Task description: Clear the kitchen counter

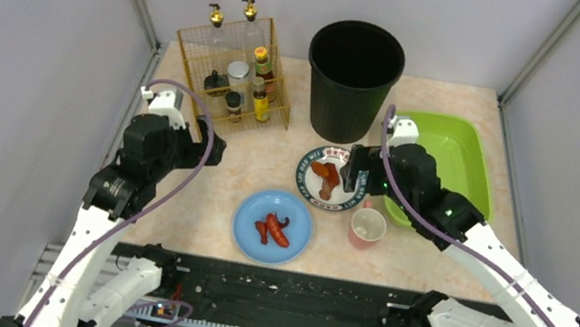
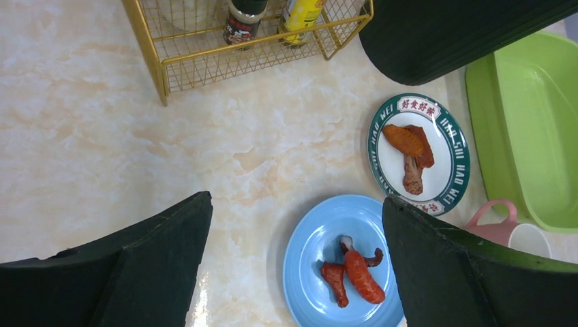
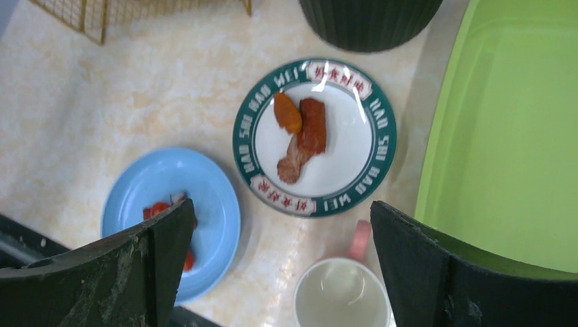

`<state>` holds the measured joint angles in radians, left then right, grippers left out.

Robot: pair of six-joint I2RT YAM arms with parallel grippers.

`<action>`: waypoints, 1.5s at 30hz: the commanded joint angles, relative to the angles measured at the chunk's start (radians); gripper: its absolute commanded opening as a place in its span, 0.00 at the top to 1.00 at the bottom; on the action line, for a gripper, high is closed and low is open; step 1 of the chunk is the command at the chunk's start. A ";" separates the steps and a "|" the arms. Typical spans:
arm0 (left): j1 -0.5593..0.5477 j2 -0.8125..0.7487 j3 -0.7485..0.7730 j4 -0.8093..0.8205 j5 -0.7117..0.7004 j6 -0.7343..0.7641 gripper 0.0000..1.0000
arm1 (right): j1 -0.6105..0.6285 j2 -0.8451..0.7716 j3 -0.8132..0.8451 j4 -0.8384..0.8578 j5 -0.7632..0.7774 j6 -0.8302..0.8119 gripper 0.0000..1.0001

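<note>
The beige marbled kitchen counter holds a blue plate with red sausage pieces, a green-rimmed white plate with browned meat, and a pink mug. My left gripper is open and empty above the counter, left of both plates; its view shows the blue plate between its fingers. My right gripper is open and empty over the green-rimmed plate's right edge; its view shows that plate and the mug below.
A black bin stands at the back centre. A gold wire rack with bottles stands at the back left. A lime-green tray lies at the right. A black rail runs along the near edge.
</note>
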<state>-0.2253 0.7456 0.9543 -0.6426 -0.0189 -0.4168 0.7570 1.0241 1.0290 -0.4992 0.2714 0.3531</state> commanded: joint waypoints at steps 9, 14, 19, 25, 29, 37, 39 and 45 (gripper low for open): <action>-0.003 -0.109 -0.084 0.073 0.030 0.045 0.01 | 0.108 0.040 -0.065 -0.052 -0.382 0.051 0.08; -0.002 -0.137 -0.099 0.064 -0.004 0.062 0.01 | 0.134 0.075 -0.086 -0.004 -0.383 0.120 0.14; -0.002 -0.177 -0.114 0.065 -0.042 0.069 0.01 | 0.154 0.080 -0.136 0.032 -0.386 0.190 0.27; 0.001 -0.164 -0.114 0.070 -0.031 0.069 0.01 | 0.178 0.080 -0.211 0.071 -0.294 0.266 0.39; 0.003 -0.158 -0.117 0.066 -0.023 0.067 0.01 | 0.192 0.100 -0.248 0.113 -0.237 0.301 0.45; 0.004 -0.183 -0.124 0.065 -0.035 0.067 0.01 | 0.256 0.262 -0.219 0.131 -0.160 0.297 0.44; 0.004 -0.187 -0.124 0.062 -0.042 0.067 0.01 | 0.259 0.297 -0.216 0.135 -0.131 0.301 0.44; 0.004 -0.210 -0.131 0.061 -0.052 0.064 0.01 | 0.260 0.357 -0.220 0.199 -0.102 0.324 0.45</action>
<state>-0.2241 0.5552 0.8371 -0.6247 -0.0502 -0.3637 1.0054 1.3560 0.7795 -0.3790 0.1207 0.6529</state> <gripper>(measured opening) 0.991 0.559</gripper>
